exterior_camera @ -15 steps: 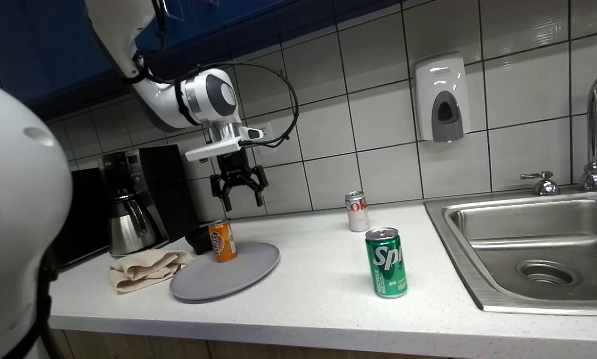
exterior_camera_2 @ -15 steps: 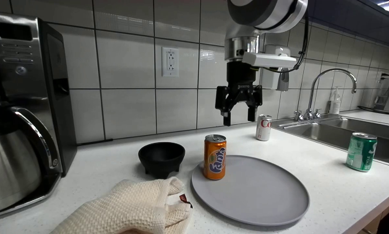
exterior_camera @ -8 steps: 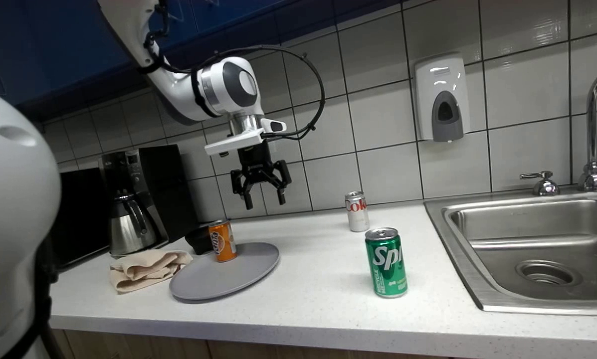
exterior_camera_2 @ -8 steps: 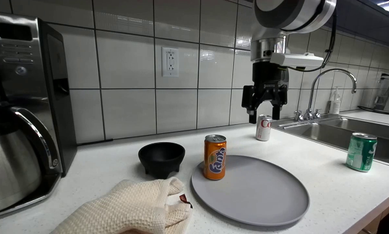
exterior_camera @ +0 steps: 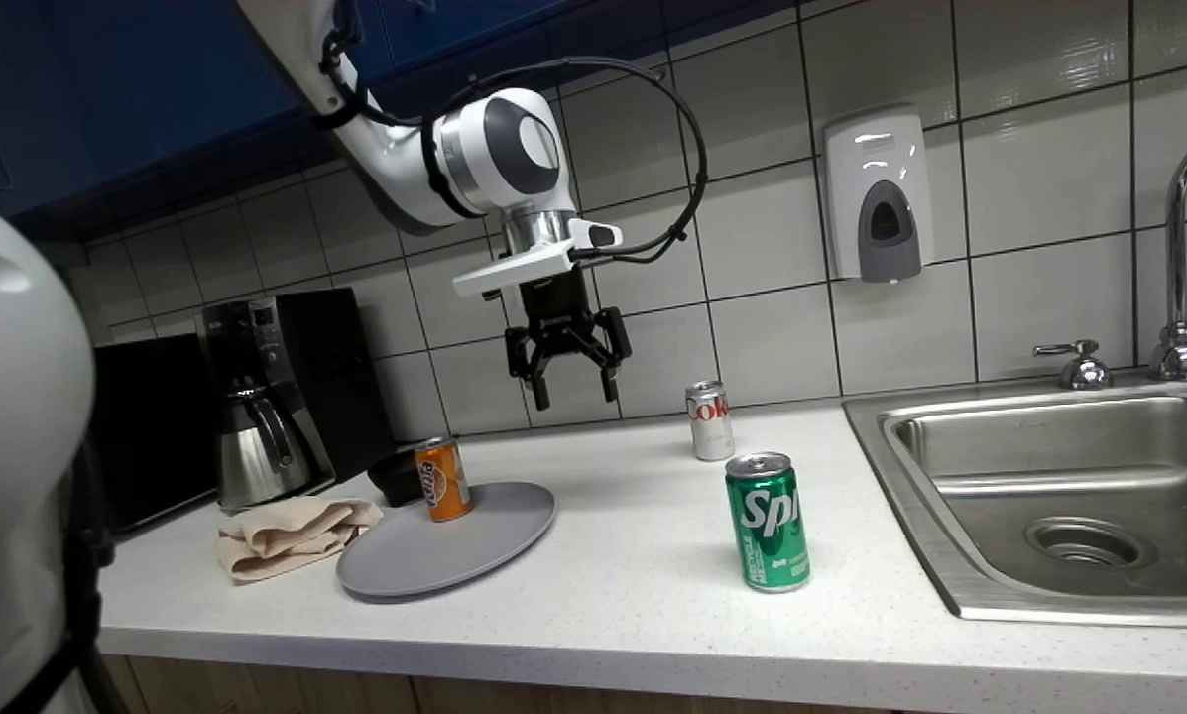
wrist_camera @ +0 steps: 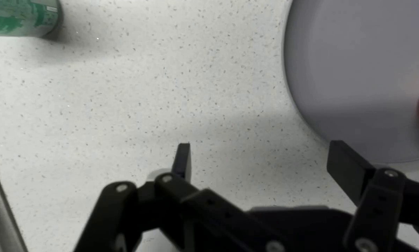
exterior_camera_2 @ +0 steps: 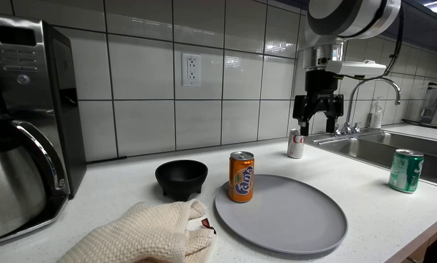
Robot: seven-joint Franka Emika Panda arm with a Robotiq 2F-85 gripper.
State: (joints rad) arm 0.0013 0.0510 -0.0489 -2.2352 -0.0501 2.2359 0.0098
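While the orange can (exterior_camera_2: 241, 177) stands upright on the grey plate (exterior_camera_2: 295, 219), your end effector (exterior_camera_2: 317, 129) hangs empty, jaws wide apart, above the desk (exterior_camera: 613, 565) on the plate's side nearer the silver can (exterior_camera: 710, 424). Over the last second it has travelled toward the sink (exterior_camera: 920, 516) while both those cans stayed put, so the orange can now seems well clear of your jaws, leaving them free.

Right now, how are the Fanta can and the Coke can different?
The Fanta can is orange with blue lettering, while the Coke can is pale with red lettering. The Fanta can stands on the gray plate; the Coke can stands directly on the counter. Both are upright, and the open gripper holds neither.
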